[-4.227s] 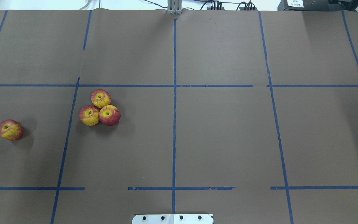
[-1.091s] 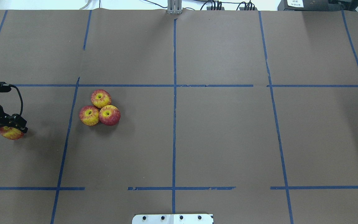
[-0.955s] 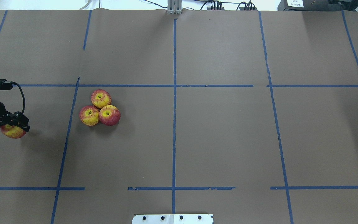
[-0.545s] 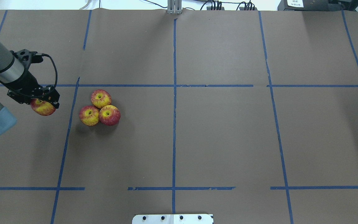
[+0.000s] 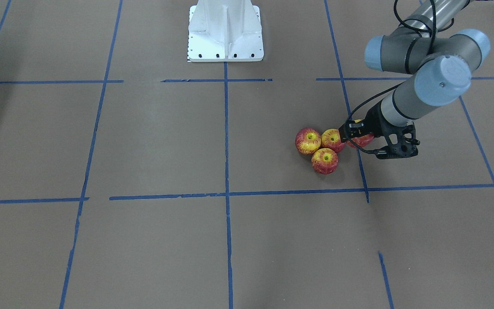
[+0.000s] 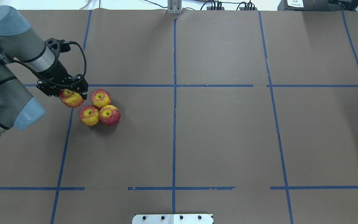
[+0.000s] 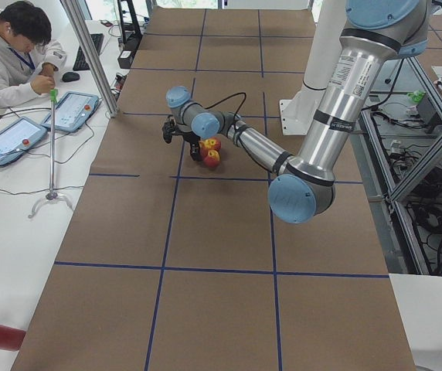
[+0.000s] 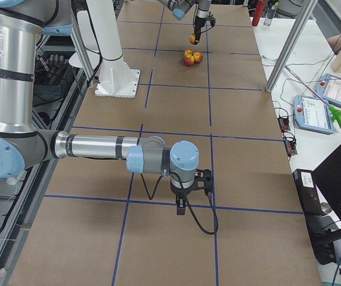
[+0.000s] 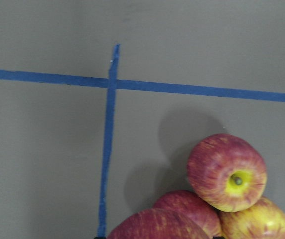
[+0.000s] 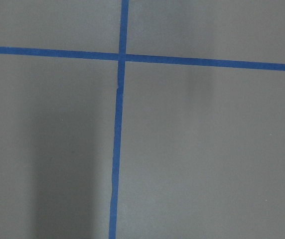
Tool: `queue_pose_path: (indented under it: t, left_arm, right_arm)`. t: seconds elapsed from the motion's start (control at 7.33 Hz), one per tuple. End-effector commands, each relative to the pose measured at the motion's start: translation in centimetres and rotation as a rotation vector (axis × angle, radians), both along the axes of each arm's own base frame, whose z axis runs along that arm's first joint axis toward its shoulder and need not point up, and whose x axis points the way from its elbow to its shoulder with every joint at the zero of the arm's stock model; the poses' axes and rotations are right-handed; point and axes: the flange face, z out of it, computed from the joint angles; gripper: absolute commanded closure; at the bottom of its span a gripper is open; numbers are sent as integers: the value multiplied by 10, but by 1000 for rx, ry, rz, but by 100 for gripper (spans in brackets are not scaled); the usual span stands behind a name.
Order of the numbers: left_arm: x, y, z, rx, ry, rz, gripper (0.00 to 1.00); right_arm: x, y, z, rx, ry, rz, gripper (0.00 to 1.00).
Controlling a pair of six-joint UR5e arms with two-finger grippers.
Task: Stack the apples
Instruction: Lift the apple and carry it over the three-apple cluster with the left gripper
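Observation:
Three red-and-yellow apples sit touching in a cluster on the brown table: one [image 6: 101,98], a second [image 6: 89,115] and a third [image 6: 109,115]. The cluster also shows in the front view [image 5: 324,160] and the left wrist view [image 9: 227,172]. My left gripper [image 6: 71,94] is shut on the fourth apple [image 6: 71,98] and holds it above the table, just left of the cluster; that apple also shows in the front view [image 5: 362,140]. My right gripper [image 8: 182,205] shows only in the exterior right view, low over bare table; I cannot tell whether it is open or shut.
The white robot base plate [image 5: 225,30] stands at mid table on the robot's side. Blue tape lines [image 6: 174,93] divide the brown paper. An operator [image 7: 12,46] sits with tablets [image 7: 70,110] beyond the table's far edge.
The left arm came in, closed on the lone apple at the far left, lifted it and carried it right and away from the robot, up to the cluster's left side.

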Motion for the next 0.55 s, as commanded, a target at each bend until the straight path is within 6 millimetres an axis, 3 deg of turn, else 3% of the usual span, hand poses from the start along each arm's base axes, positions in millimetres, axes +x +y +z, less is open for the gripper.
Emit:
queue_pose_path:
  t: [0.0,0.41]
  left_arm:
    - [31,16,-10,-19,3,28,100]
    - [34,15,-17,12,25,26,100]
  right_arm:
    - [0,0,0,0,0,0,0]
    - [0,0,0,0,0,0,0]
